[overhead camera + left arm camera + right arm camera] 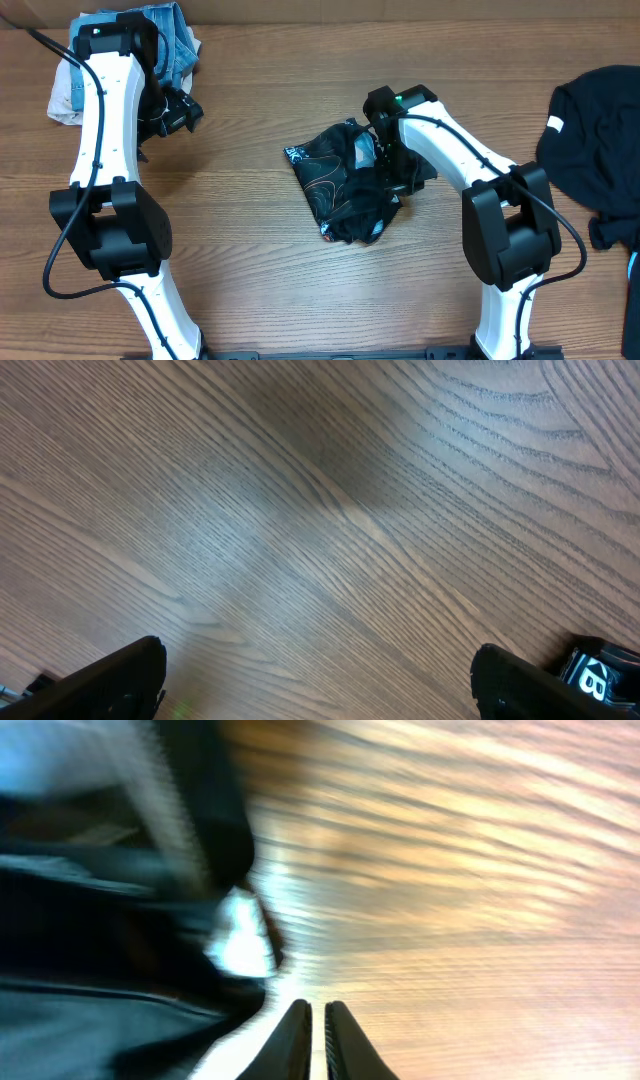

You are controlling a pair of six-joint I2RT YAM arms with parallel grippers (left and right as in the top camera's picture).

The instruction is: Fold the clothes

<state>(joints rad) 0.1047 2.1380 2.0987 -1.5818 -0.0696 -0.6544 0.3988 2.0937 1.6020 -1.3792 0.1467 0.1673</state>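
The clothes, a black jersey (345,180) with fine orange lines, lie crumpled in a heap at the middle of the table. My right gripper (398,178) is at the heap's right edge. In the blurred right wrist view its fingers (318,1035) stand almost together with nothing between them, and the dark jersey (100,920) fills the left side, just beside the fingertips. My left gripper (180,110) hangs far to the left, away from the jersey. In the left wrist view it is wide open (318,685) over bare wood.
A blue denim garment (180,40) and a pale cloth (68,95) lie at the back left, under the left arm. A large black garment (600,140) lies at the right edge. The wooden table (250,260) shows bare in front.
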